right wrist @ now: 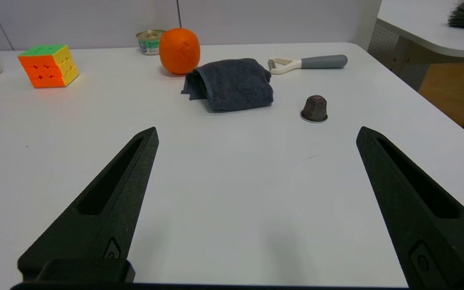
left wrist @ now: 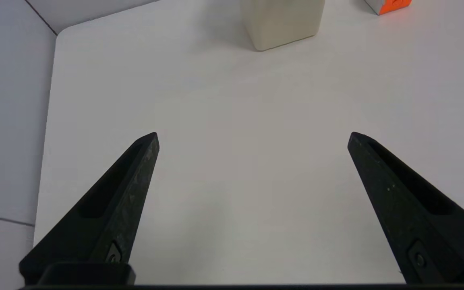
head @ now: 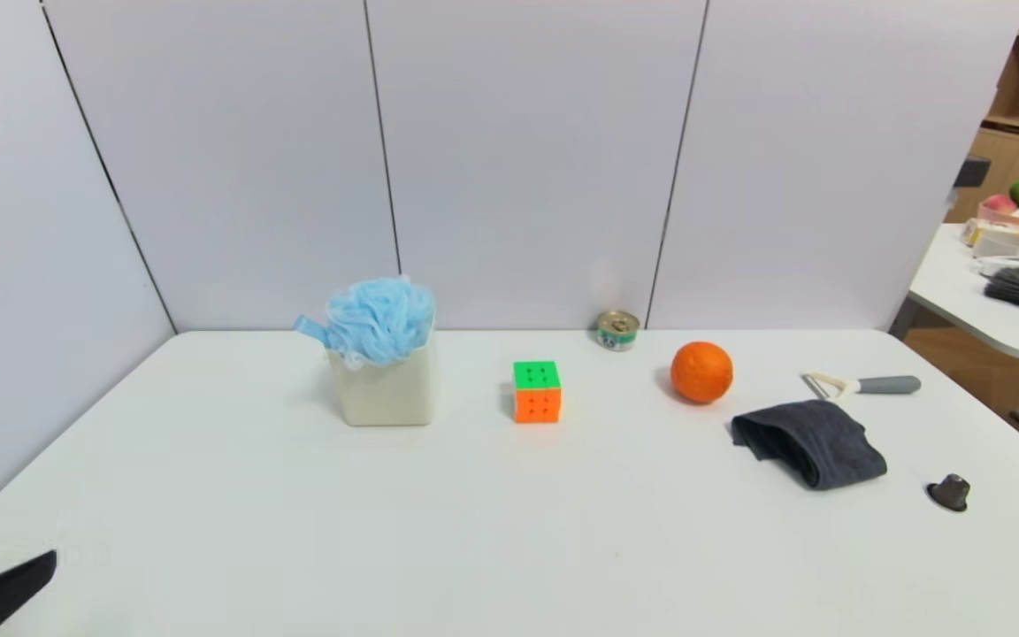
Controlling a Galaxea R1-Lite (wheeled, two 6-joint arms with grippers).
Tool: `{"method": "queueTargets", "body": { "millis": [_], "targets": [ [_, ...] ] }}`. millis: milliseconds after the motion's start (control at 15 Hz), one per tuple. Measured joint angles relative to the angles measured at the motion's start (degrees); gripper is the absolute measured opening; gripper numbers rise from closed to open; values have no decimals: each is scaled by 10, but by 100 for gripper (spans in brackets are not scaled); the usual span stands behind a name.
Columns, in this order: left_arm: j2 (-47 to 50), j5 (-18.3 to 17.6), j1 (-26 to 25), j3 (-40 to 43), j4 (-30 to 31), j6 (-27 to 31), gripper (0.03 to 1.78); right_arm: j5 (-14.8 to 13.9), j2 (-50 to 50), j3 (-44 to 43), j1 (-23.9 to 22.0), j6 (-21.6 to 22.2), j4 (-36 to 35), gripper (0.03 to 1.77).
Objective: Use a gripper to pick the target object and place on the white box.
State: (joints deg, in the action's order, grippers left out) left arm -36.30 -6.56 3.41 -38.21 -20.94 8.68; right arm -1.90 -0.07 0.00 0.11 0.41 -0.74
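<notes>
Where the head view runs left of centre, the light blue bath pouf (head: 379,320) sits on top of the cream-white tub (head: 386,389), covering most of its rim; its 1 blue ribbon loop (head: 311,330) sticks out over the tub's left side. Just right of the tub, near the frame's middle, stands 1 puzzle cube (head: 537,392), green on top and orange in front; farther right and higher, 1 small tin (head: 617,330) stands by the back panels (head: 527,159); 1 orange (head: 701,372) lies right of centre; below and right of it is 1 folded dark grey cloth (head: 810,442); 1 peeler (head: 872,385) with a grey handle lies above the cloth's right end; 1 dark capsule (head: 950,492) stands at the lower right.

The left gripper (left wrist: 253,139) hangs over the white table (head: 474,531), 1 fingertip showing at the head view's lower left; its 2 fingers are spread wide, holding 0 things. The right gripper (right wrist: 258,135) is over the table's near side, 2 fingers wide apart, likewise gripping nothing.
</notes>
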Motion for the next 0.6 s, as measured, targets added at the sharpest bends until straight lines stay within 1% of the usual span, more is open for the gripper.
{"method": "queueTargets", "body": {
  "millis": [200,333,467,600],
  "targets": [
    [130,-2,-43,86,17,-10,169,0,0,0,0,0,0,170],
    [177,-2,-61,126,60,-11,169,0,0,0,0,0,0,170],
    [205,-1,-57,154,117,-8,169,0,0,0,0,0,0,170],
    [236,1,-44,182,125,-9,169,0,0,0,0,0,0,170]
  ]
}}
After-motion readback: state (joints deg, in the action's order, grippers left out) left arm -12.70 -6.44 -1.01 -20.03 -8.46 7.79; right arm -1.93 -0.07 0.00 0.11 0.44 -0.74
